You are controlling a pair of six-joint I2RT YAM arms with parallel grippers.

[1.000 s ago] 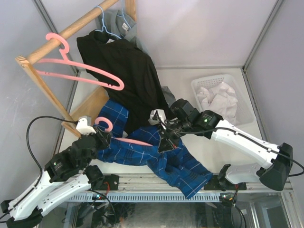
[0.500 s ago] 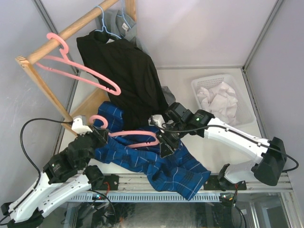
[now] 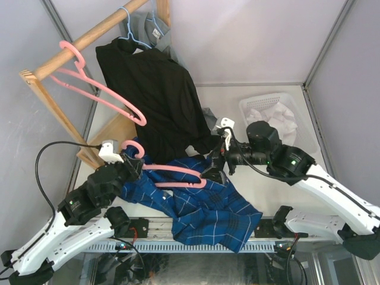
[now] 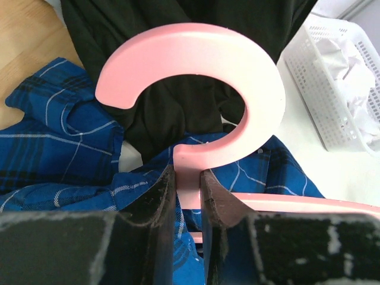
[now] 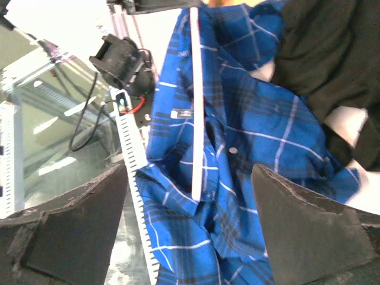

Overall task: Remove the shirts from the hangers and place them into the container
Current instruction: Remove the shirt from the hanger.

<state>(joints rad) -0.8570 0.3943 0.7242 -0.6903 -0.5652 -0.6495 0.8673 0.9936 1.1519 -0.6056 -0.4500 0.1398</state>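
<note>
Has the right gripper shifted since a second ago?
Yes. The right gripper has drawn back rightward, toward the white basket, and its jaws now stand open over the plaid shirt.

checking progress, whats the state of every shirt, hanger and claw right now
left claw, shut on pink hanger neck
right claw, open, empty
pink hanger, held over the plaid shirt
plaid shirt, crumpled on table
black shirt, hanging from rack
grey shirt, on blue wire hanger
white shirt, in basket
second pink hanger, bare on rack
basket, holds white shirt only
</note>
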